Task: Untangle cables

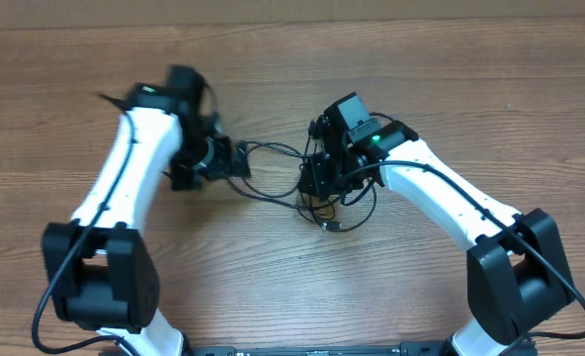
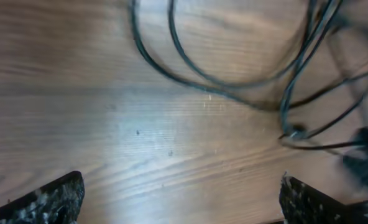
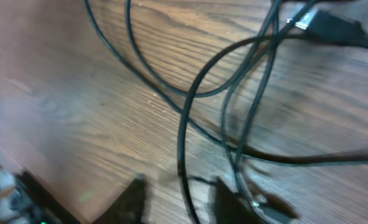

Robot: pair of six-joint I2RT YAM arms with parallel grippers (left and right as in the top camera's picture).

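Tool left [image 2: 181, 198] wide | tool right [image 3: 181, 198] part-open, one cable [image 3: 183, 155] between fingers [image 3: 134, 200] | cables [image 2: 136, 34]: count unclear

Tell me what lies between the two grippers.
In the overhead view, the cables loop across the wooden table between the left gripper and the right gripper.

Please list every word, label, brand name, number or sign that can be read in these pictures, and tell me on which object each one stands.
None: no text can be read in any view.
Thin black cables: no print shows; both wrist views are blurred.
Brown wooden table: only wood grain.
White-and-black left arm and right arm: no label shows, only a small green light on the right one.
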